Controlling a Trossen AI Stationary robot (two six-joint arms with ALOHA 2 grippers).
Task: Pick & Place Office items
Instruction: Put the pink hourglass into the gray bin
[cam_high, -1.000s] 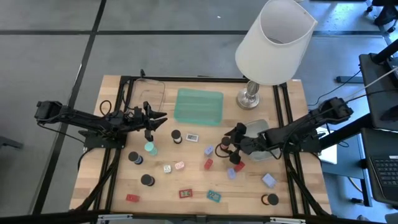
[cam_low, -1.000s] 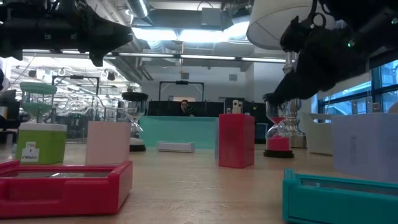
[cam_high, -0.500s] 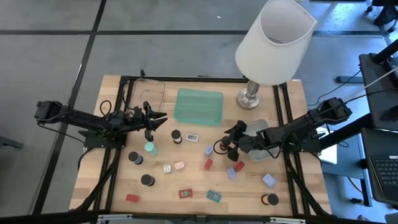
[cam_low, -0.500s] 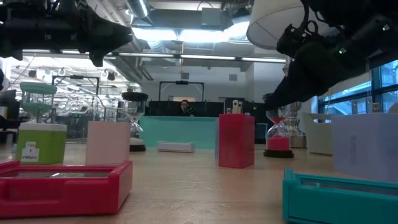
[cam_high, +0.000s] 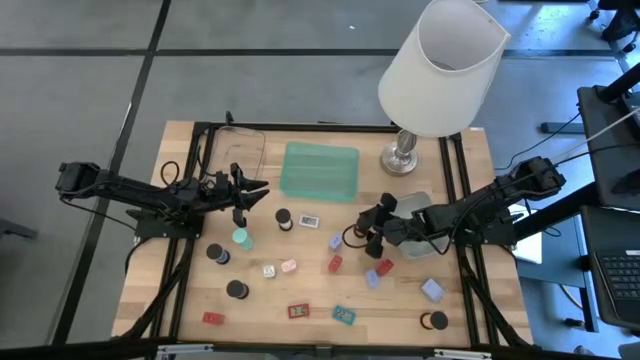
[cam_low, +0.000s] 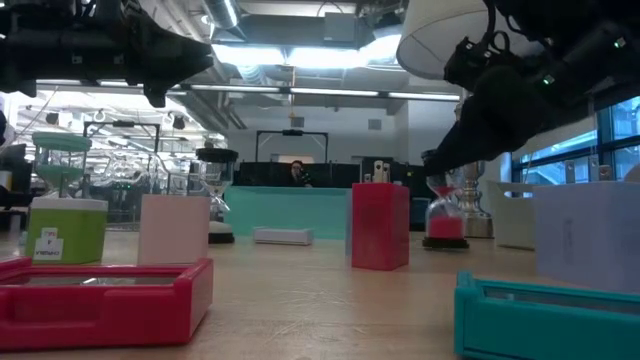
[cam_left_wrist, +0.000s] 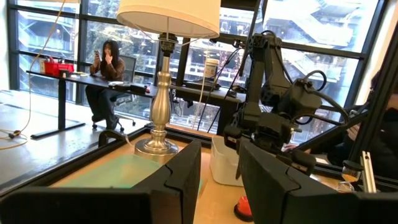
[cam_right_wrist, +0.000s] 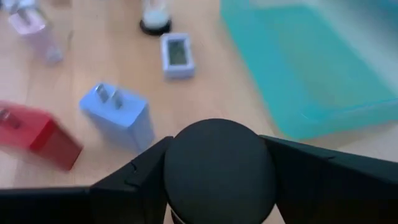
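Over the table's middle, toward three o'clock, the right gripper (cam_high: 366, 235) clenched a black round cap (cam_right_wrist: 219, 165), lifted clear of the wood, probably for carrying to the green tray (cam_high: 320, 171) at twelve o'clock. A blue block (cam_right_wrist: 118, 116) and red block (cam_right_wrist: 36, 138) lay beneath it. At nine o'clock the left gripper (cam_high: 243, 192) waited, fingers apart.

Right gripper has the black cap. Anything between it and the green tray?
Nothing visible: only bare wood lies between the black cap in the right gripper and the green tray. The blue block and small white piece sit beside that line. The left gripper waits far left.
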